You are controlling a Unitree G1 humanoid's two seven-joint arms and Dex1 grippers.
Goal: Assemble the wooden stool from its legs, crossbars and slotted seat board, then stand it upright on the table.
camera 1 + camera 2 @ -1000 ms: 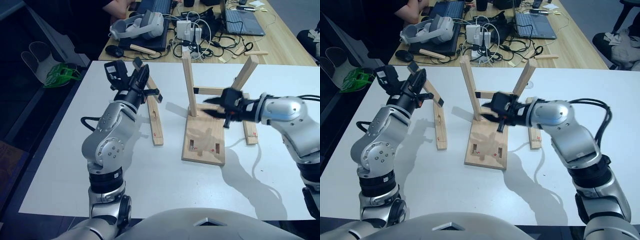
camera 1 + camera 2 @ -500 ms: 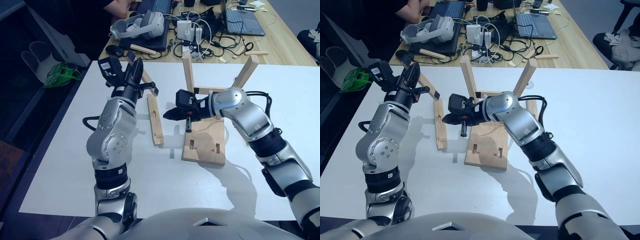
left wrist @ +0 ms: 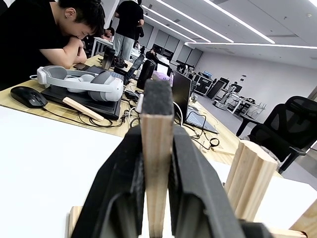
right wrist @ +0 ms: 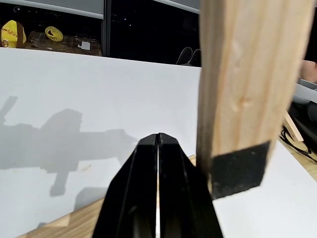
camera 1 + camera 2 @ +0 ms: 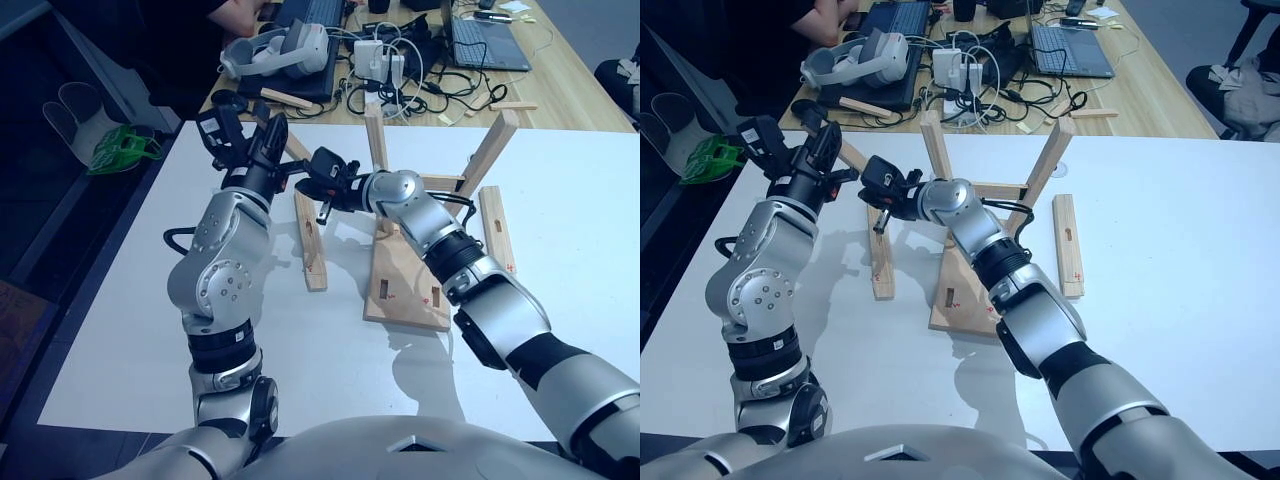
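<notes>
My left gripper (image 5: 272, 148) is raised over the table's far left and is shut on a short wooden crossbar (image 3: 156, 168) with a black end. My right gripper (image 5: 322, 186) is stretched across to that bar; its fingers are shut with nothing between them, and its tip (image 4: 158, 138) sits right beside the bar's black end (image 4: 241, 171). The slotted seat board (image 5: 405, 285) lies flat mid-table. Two legs (image 5: 377, 160) (image 5: 490, 150) stand up from its far side, joined by a crossbar (image 5: 442, 183). One loose leg (image 5: 313, 245) lies left of the board, another (image 5: 496, 238) right of it.
Behind the white table (image 5: 120, 330) stands a wooden desk (image 5: 580, 95) with a headset (image 5: 275, 50), a mouse (image 5: 228, 101), laptops, cables and spare wood pieces. The table's left edge drops to a dark floor with a green object (image 5: 125, 148).
My right arm has swung left from over the seat board, across the standing leg, to the bar in my left gripper. My left gripper has shifted slightly up and back.
</notes>
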